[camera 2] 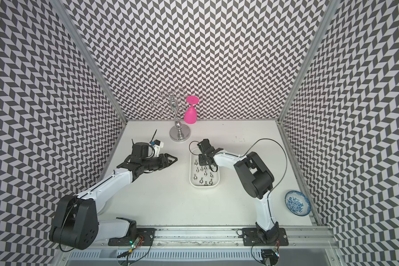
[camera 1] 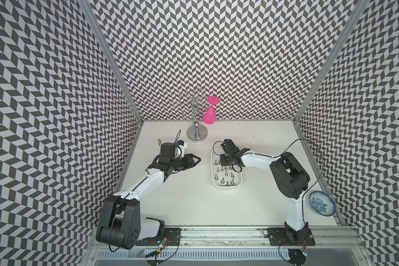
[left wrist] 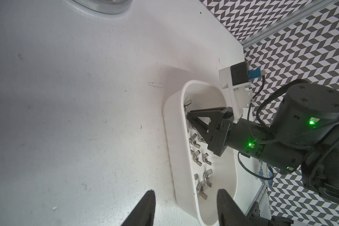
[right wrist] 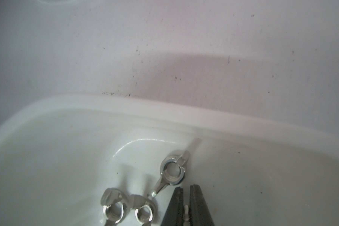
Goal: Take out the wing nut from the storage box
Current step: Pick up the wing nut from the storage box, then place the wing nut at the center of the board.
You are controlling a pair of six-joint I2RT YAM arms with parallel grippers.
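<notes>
Right gripper (right wrist: 186,186), my working tool: it is lowered into the far end of the storage box (camera 1: 227,187), its fingers (right wrist: 176,203) drawn to a thin slit. In the slit I see a small pale sliver, apparently one wing of a wing nut (right wrist: 186,211), so I read this as a pinch on that nut. The rest of the nut is hidden.

Just beside the fingertips a loose nut (right wrist: 172,172) lies on the box floor, and two more lie to its side. Further nuts (camera 1: 224,175) are scattered toward the near end.

The box sits on the white table (camera 1: 182,207) a little right of centre, its long side running near to far.

Left gripper (left wrist: 186,192): it is poised left of the box and apart from it, pointing toward it. Its fingers are about half open with nothing between them.

Far of the box stands a chrome stand (camera 1: 196,135), with a pink goblet (camera 1: 209,115) upside down at its arms. A blue-patterned bowl (camera 1: 322,203) rests at the near right edge.
</notes>
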